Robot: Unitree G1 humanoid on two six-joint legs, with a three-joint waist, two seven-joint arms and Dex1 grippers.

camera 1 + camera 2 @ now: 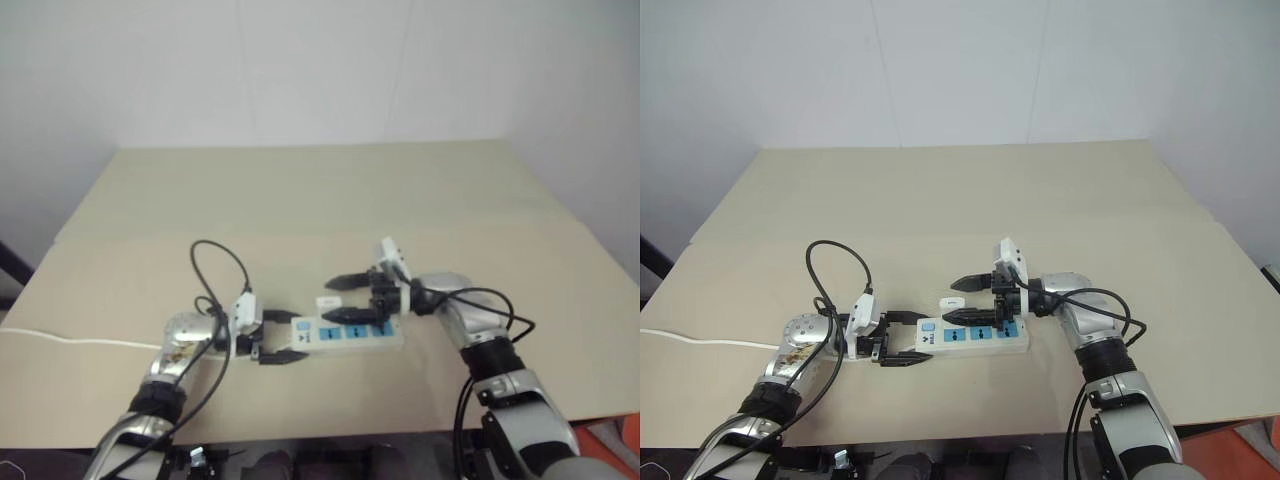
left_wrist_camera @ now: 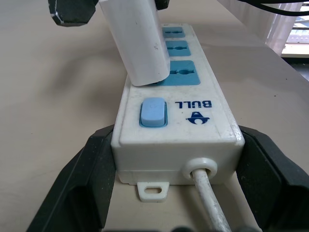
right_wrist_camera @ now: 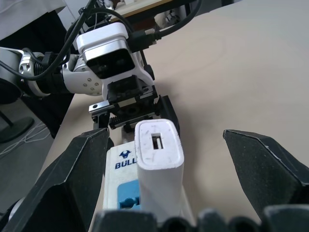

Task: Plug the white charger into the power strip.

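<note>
one white charger (image 1: 953,303), one power strip (image 1: 975,337), two pincers

White charger (image 3: 158,166) leans to one side in the power strip (image 3: 126,186), USB port facing the camera, seated in the blue socket next to the BULL logo. Right claw (image 3: 166,174) wide open: one black finger (image 3: 58,186) on each side of the charger, neither touching it. Beyond the charger, left claw (image 3: 133,113) is at the strip's logo end, fingers down along the strip's sides, white housing and black cables behind it. Tan tabletop (image 3: 231,67) all around.
</note>
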